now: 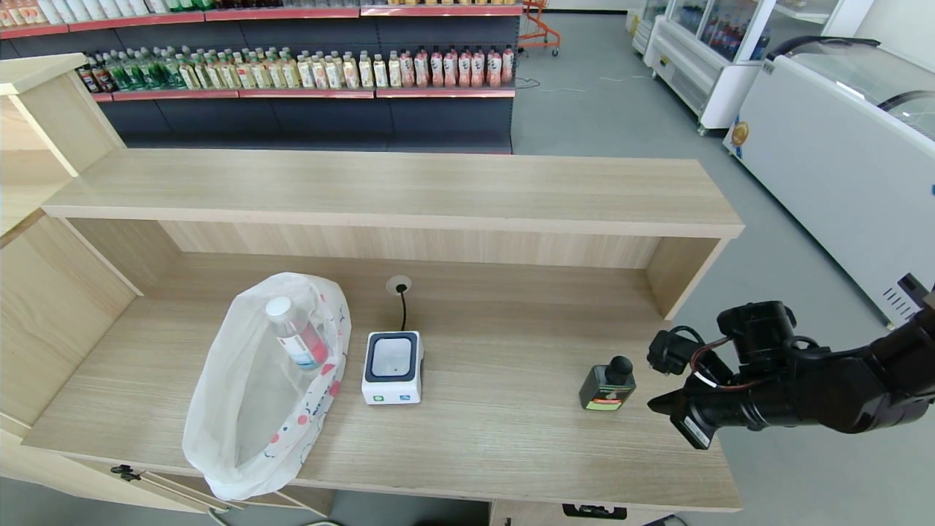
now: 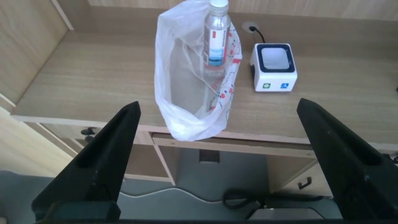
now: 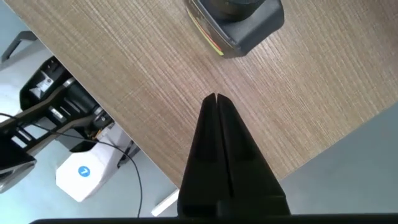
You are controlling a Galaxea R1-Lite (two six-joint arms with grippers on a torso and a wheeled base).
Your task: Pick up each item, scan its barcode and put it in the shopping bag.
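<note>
A white plastic shopping bag lies open on the left of the wooden counter. A clear bottle with a white cap and red-blue label leans inside it; the bag and bottle also show in the left wrist view. To the right of the bag stands the white barcode scanner. A small dark bottle with a black round cap stands at the counter's right. My right gripper is shut and empty, just right of that bottle. My left gripper is open, off the counter's front edge before the bag.
A raised wooden shelf overhangs the back of the counter, with side walls at both ends. The scanner's black cable runs to a hole at the back. Drawers sit under the front edge. Chest freezers stand to the right.
</note>
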